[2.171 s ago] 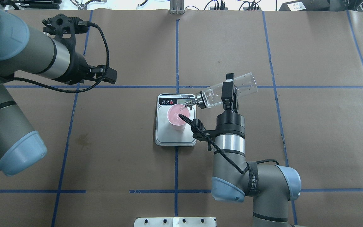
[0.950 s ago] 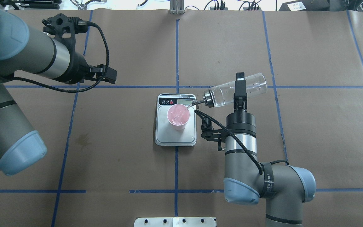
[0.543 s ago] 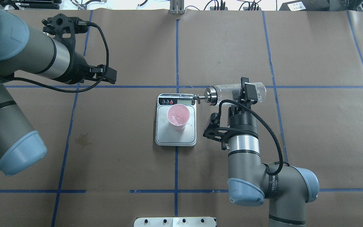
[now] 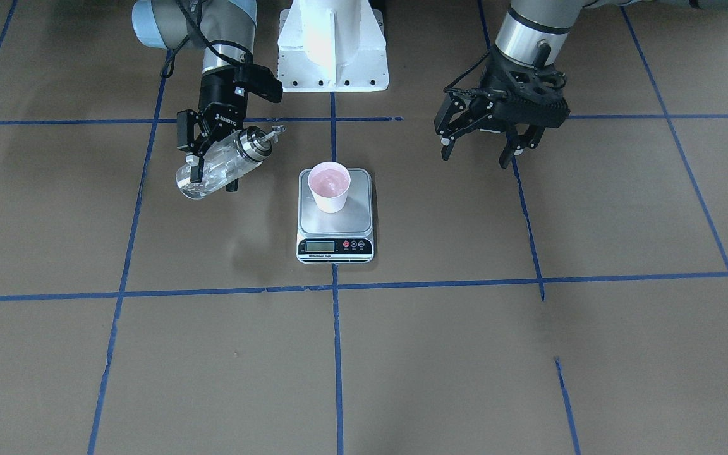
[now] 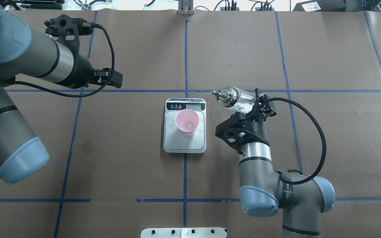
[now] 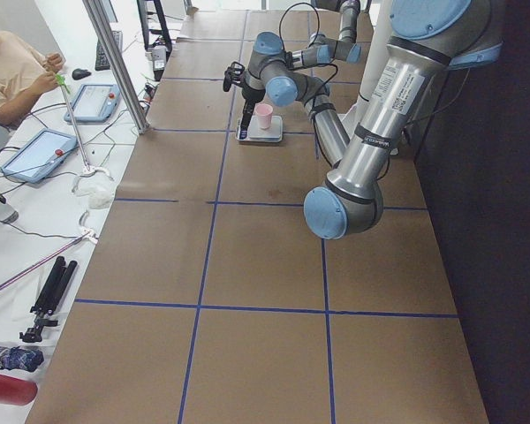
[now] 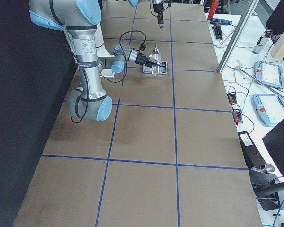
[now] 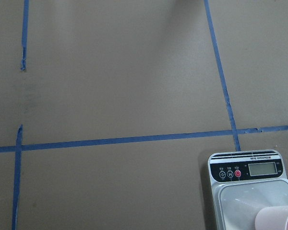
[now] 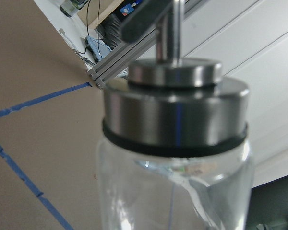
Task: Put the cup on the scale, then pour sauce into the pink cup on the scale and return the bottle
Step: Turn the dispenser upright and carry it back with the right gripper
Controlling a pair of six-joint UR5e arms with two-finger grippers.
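Front-facing view: the right gripper (image 4: 211, 172) is clamping the bottle (image 4: 225, 159) around its glass body and holding it tilted above the surface (image 4: 465, 354). The metal cap end is riding higher and nearer the scale (image 4: 336, 221), apart from it. The cup (image 4: 329, 184) is standing upright on the scale's platform. The left gripper (image 4: 474, 158) is hanging with fingers spread wide, gripping nothing, well apart from the scale. Overhead view: the bottle is sitting off the scale's right side, its spout clear of the cup's rim. Side views: both are showing the grip too small for judging. Left wrist view: the scale's display and part of the cup's rim are showing at the lower right corner. Right wrist view: the cap and spout are filling the frame; whether the glass is holding liquid cannot be told.
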